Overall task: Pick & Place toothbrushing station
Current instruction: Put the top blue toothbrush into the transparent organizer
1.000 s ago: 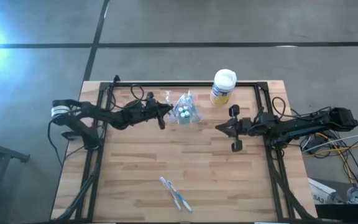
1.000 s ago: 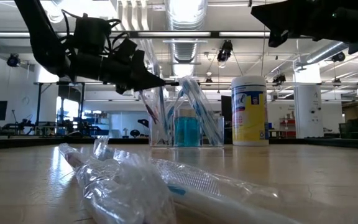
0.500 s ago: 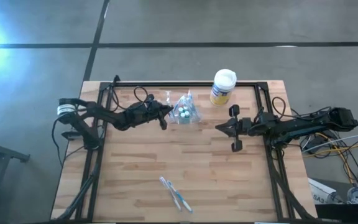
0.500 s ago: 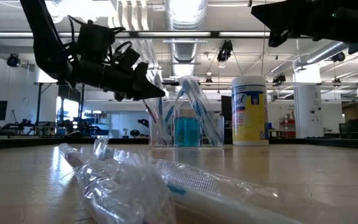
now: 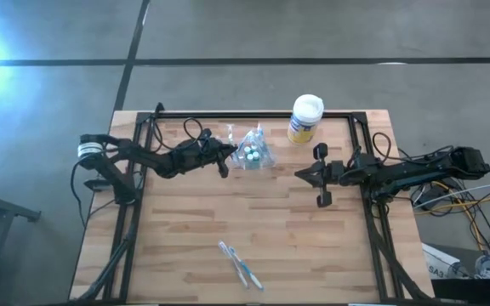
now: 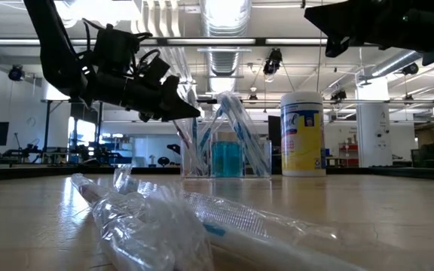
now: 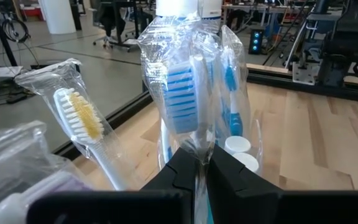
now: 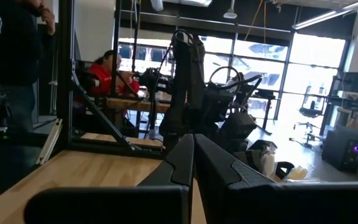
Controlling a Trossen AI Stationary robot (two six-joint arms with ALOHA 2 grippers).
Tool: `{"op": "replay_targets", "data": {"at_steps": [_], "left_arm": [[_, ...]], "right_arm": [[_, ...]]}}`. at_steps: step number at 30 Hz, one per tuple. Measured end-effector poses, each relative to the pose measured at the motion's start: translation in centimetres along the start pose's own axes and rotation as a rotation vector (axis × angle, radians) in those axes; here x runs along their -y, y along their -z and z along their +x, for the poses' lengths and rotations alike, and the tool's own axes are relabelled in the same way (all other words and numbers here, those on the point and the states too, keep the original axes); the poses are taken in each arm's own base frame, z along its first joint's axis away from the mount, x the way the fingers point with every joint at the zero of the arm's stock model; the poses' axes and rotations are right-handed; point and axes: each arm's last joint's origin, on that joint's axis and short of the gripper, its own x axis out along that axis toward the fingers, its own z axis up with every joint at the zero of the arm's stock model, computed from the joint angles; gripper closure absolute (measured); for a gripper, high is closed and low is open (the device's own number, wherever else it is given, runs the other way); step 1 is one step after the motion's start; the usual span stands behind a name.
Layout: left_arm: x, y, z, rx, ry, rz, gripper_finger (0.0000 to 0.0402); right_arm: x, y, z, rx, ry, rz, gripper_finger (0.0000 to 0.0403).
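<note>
Left gripper (image 7: 201, 163) clamped on wrapped blue-white toothbrush (image 7: 182, 102), now lowered into clear plastic cup (image 5: 254, 153) at desk (image 5: 253, 225) rear | right gripper (image 5: 306, 175) closed, idle | insertion nearly complete; release next.

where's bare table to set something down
Bare wood: the middle of the table, between the cup and the wrapped toothbrushes at the near edge, and both near corners. Crowded: the far edge, where the left gripper, cup and yellow canister cluster.
</note>
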Motion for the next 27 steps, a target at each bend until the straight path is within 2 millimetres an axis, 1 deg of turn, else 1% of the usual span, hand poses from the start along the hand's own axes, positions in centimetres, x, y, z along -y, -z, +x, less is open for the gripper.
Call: {"op": "replay_targets", "data": {"at_steps": [18,22,27], "left_arm": [[0.01,0.15,0.0,-0.016,0.007,0.017,0.0378],[0.01,0.19,0.03,-0.023,0.006,0.003,0.0364],[0.12,0.39,-0.1,-0.05,0.034,-0.006,0.0333]], "right_arm": [[-0.02,0.23,-0.1,-0.011,-0.001,-0.014,0.0394],[-0.03,0.3,-0.13,-0.013,-0.002,-0.026,0.0394],[-0.03,0.31,-0.14,-0.012,-0.002,-0.015,0.0394]]}}
